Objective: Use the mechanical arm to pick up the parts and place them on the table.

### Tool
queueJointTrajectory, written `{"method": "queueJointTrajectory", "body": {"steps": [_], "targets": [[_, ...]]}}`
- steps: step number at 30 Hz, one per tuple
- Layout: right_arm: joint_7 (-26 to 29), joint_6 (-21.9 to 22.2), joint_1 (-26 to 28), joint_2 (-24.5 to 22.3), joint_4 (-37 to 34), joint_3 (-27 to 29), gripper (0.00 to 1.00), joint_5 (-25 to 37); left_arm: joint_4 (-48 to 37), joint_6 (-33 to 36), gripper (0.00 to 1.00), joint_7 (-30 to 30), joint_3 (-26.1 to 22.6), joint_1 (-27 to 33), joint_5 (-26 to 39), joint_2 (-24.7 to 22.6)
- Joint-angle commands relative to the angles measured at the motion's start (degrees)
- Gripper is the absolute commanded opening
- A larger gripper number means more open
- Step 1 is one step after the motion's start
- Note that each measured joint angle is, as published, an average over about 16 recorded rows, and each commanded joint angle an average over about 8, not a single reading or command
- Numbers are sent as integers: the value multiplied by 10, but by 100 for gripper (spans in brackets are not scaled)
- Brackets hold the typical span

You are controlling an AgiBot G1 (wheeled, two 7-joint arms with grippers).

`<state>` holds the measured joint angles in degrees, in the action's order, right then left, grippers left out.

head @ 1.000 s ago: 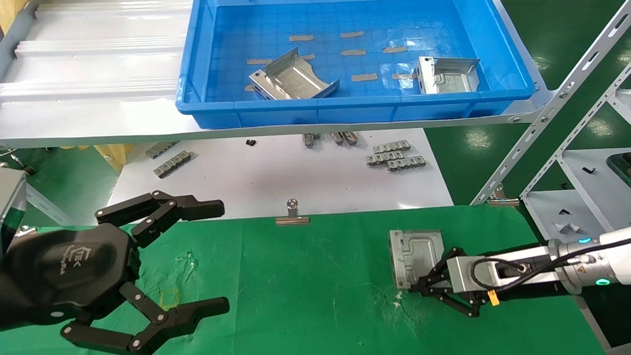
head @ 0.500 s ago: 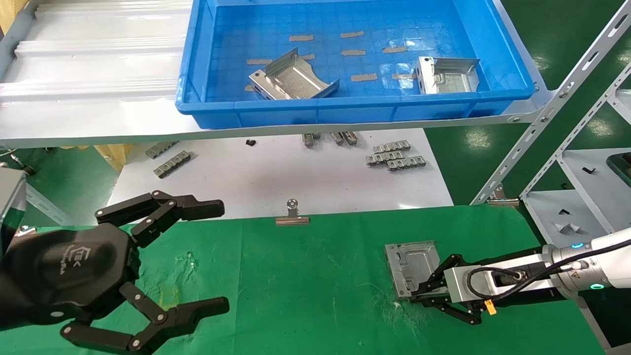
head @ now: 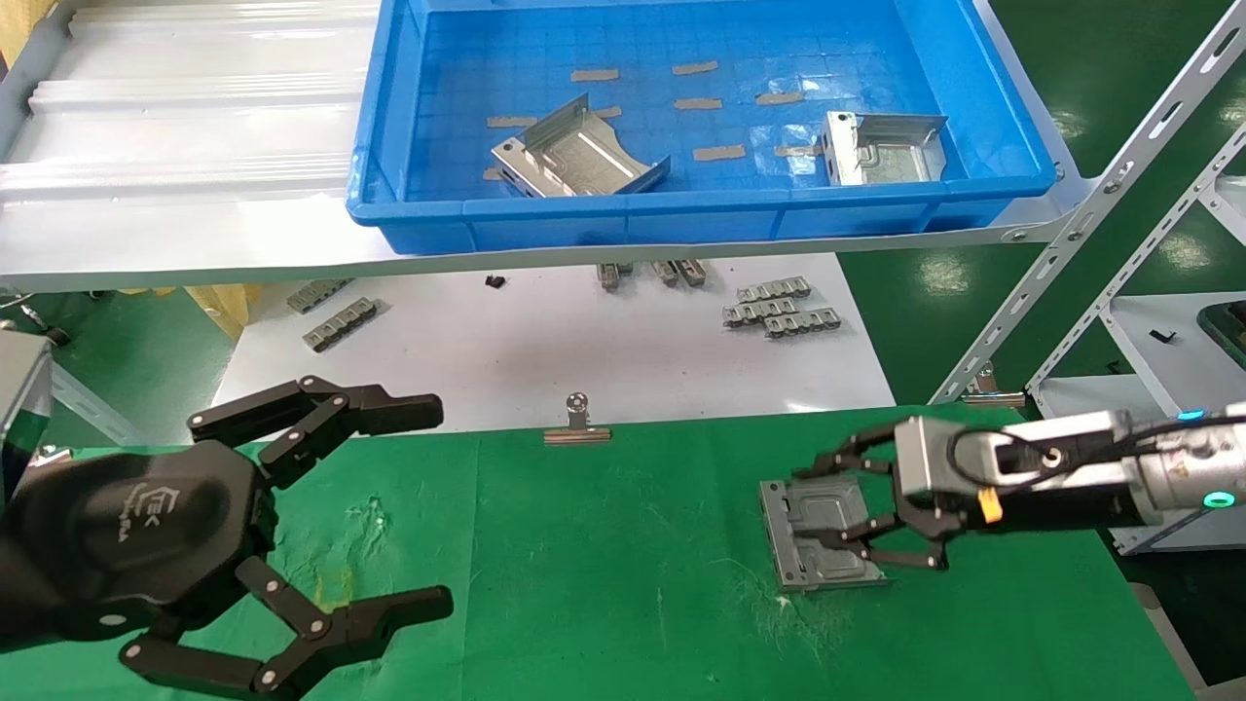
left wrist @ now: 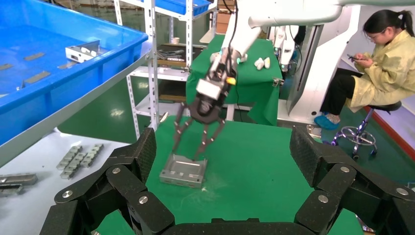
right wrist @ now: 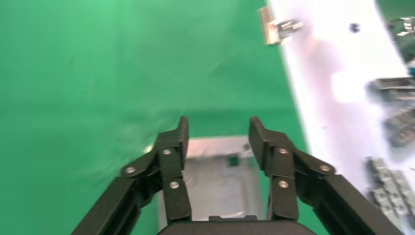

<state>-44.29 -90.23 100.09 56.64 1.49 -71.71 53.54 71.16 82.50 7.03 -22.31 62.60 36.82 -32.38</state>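
My left gripper [head: 292, 535], its palm marked "TEK", hangs spread wide and empty over the table [head: 604, 584] at its near left corner. A binder clip [head: 577, 424] grips the far edge, beyond which link strips [head: 779, 310] lie on a white sheet [head: 545, 350]. Toward the right edge, a part [head: 813, 534] lies flat; my right gripper [head: 861, 506] hovers above it, fingers parted, holding nothing. Two parts [head: 574, 156] remain in the blue bin [head: 701, 214].

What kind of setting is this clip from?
Likely a factory or lab workstation: a green-cloth table, a blue bin of stamped metal parts on slotted shelving, and a seated worker in a smock.
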Motion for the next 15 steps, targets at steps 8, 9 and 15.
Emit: {"method": "queueJointTrajectory", "body": {"steps": [8,9,15], "targets": [[61,-15,5,-8,18,10,100,-17,0,0,100,0,0,0,0,0],[65,-15,5,-9,19,11,100,-19,0,0,100,0,0,0,0,0],[56,-14,4,-8,17,9,100,-15,0,0,100,0,0,0,0,0]]}}
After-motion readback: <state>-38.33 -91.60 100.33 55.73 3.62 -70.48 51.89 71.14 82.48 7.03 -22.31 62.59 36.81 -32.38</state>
